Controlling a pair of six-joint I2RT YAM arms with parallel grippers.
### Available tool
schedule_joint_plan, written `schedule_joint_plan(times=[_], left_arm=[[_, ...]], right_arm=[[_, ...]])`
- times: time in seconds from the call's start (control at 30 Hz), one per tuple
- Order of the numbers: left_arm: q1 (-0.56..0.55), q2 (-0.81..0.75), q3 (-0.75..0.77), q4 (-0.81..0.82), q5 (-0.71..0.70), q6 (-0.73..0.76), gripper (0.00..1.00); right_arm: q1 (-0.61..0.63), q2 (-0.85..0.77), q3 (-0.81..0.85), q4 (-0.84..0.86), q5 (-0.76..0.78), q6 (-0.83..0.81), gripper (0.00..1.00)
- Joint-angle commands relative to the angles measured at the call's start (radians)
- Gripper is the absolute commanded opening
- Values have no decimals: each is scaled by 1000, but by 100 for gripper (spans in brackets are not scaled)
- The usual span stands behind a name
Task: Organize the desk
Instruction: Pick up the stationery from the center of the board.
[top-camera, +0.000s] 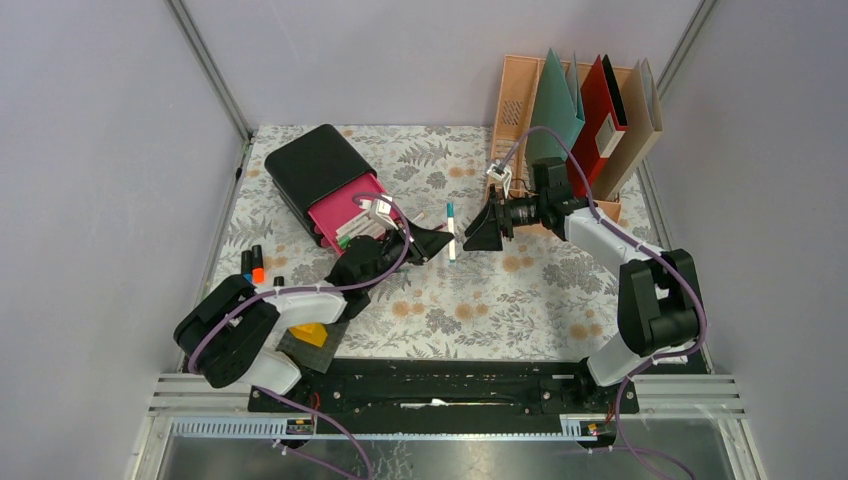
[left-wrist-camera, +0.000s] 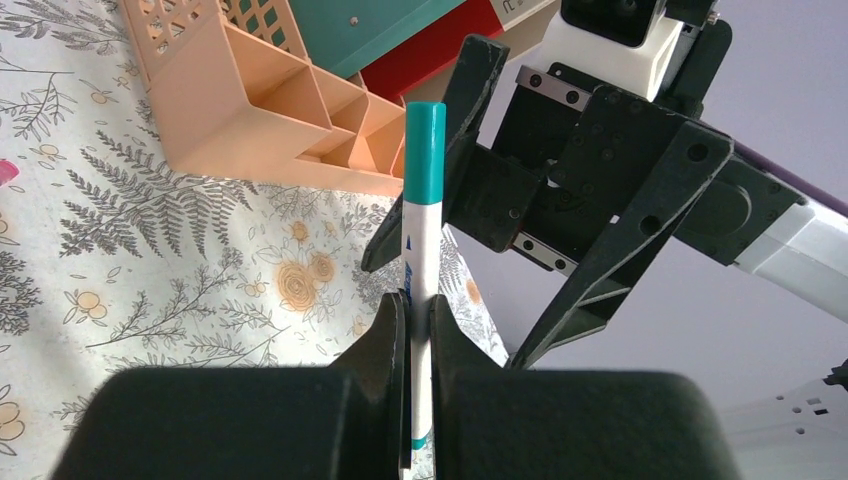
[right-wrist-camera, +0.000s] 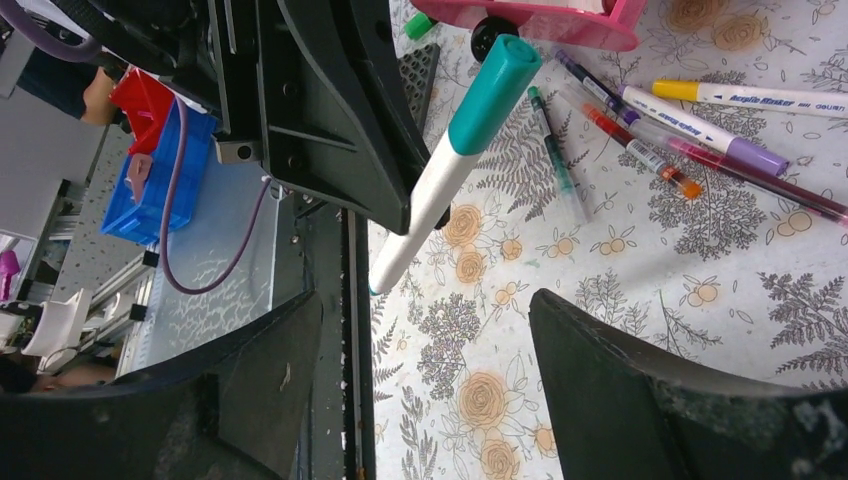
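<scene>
Grey-white cloth covers the desk (top-camera: 500, 300), printed with grey fern leaves and orange-brown flowers. The desk is a flat rectangle that fills the floor of the cell, from the arm bases to the back wall.

- Far right corner: peach file rack (top-camera: 512, 95) with teal, red and tan folders (top-camera: 600, 115) standing in it.
- Far left: black drawer box (top-camera: 318, 165), its pink drawer pulled out.
- Loose pens (right-wrist-camera: 700, 130) lie on the cloth near the drawer: purple, orange and yellow-capped.
- Left gripper (top-camera: 446, 240): at mid-desk, jaws clamped narrow on a white marker (top-camera: 452, 230) with a teal cap. The marker is held off the cloth, with the cap end sticking out past the fingers.
- Right gripper (top-camera: 472, 232): facing the left one, just beside the marker. Its jaws are spread wide, with the marker just beyond the fingertips and neither touching it.
</scene>
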Motion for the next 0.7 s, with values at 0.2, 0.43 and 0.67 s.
schedule_joint_plan(times=[0.2,0.43,0.67], left_arm=[[-2,49,20,153,5,-57,0],[-5,90,47,191,16,-78,0],[-8,97,50,204,16,-80,0]], right_arm=[[34,24,-47,251,-52,236,81],[83,61,-36,255,-39,260,70],[110,88,-24,255,-42,267,47]])
